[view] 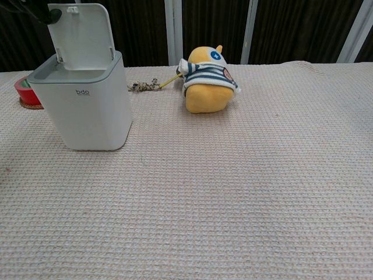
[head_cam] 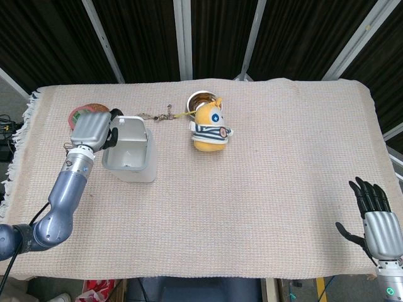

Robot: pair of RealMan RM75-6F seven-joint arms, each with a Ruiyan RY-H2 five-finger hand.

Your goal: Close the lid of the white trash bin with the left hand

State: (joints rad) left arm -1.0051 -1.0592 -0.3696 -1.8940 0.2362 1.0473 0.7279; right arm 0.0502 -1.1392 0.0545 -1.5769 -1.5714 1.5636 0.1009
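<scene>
The white trash bin [head_cam: 148, 165] stands at the left of the table with its lid [head_cam: 131, 123] raised upright at the back edge. The chest view shows the bin [view: 84, 105] close up and the lid [view: 80, 36] tilted slightly back. My left hand [head_cam: 92, 130] hovers at the bin's left rim, back of the hand up, holding nothing. Its dark fingertips [view: 36, 10] reach the lid's upper left corner; whether they touch it I cannot tell. My right hand [head_cam: 376, 224] rests open, fingers spread, at the table's front right edge.
A red tape roll [view: 23, 92] on a brown coaster lies behind my left hand. A yellow plush toy [head_cam: 210, 127] in a striped shirt lies right of the bin, with a small bowl [head_cam: 199, 98] and a thin chain [head_cam: 161, 116] behind it.
</scene>
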